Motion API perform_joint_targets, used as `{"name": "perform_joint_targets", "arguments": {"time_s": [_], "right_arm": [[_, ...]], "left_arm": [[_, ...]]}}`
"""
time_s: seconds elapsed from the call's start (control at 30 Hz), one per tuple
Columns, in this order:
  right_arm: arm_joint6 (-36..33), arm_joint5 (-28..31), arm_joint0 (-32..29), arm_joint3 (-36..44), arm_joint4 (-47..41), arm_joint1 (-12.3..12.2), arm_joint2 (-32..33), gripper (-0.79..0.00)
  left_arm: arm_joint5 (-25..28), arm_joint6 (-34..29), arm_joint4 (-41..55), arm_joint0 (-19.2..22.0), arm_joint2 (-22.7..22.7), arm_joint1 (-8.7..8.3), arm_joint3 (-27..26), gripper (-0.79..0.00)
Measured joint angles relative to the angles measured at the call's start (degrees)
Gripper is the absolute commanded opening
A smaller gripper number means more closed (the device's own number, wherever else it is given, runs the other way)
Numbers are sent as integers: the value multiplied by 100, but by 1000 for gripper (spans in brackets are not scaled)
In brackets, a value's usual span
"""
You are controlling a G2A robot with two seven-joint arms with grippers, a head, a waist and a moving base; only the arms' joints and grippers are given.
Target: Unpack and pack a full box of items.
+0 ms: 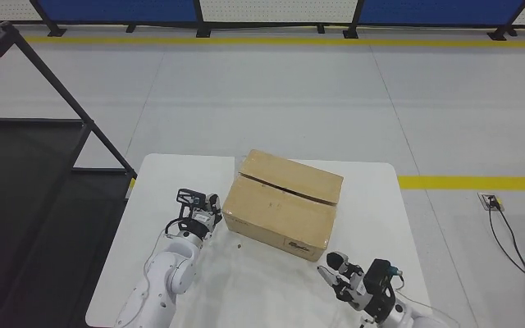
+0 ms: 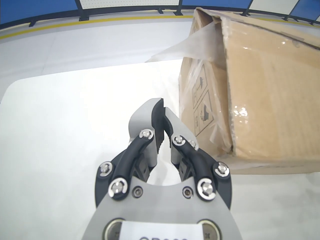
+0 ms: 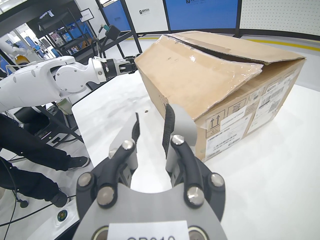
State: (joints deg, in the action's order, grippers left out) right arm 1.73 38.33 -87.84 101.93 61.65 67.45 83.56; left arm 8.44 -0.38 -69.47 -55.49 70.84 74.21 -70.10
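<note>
So the cardboard box [image 1: 283, 205] is sitting in the middle of the white worktop [image 1: 164, 172], flaps down but not really sealed. It's a "full box", so my guess is it's heavy enough that nobody is lifting it one-handed. The walls look stiff, but the lid is beat up and crinkly with old tape, so that part will be floppy and a bit slick. If it were me I'd go for the loose edge of the top flap [image 3: 200, 76] and peel it up, not squeeze the sides.

The left hand [image 2: 161, 111] is right beside one end of the box, down near the bottom corner, fingers pressed together with nothing in them. I can't tell if it actually touches the cardboard. The right hand [image 3: 152, 123] is off the opposite, labelled corner, a little apart from it, fingers spread and empty.

From above you just get a seam running across the lid. The right wrist camera shows that flap is lifted with a dark gap under it, plus the shipping labels [image 3: 272, 101] on the side. The left wrist camera shows clear tape [image 2: 200, 43] hanging loose off the end of the box.
</note>
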Motion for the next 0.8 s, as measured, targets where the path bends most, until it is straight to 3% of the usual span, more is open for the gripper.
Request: {"name": "perform_joint_targets", "arguments": {"time_s": [0.23,0.37,0.5,0.8], "right_arm": [[-226,-365,179,-161,-1337,27,102,0],[-992,-754,418,-177,-2108,-2,279,0],[-1804,-1066,563,-50,-2161,-37,405,0],[-1813,-1065,681,-160,-2487,-36,371,0]], "left_arm": [[272,76,108,-23,19,0,-21,-785],[451,48,413,-110,112,-4,-142,-785],[602,-12,450,-193,161,-23,-248,-785],[801,0,338,-399,102,-38,-511,-785]]}}
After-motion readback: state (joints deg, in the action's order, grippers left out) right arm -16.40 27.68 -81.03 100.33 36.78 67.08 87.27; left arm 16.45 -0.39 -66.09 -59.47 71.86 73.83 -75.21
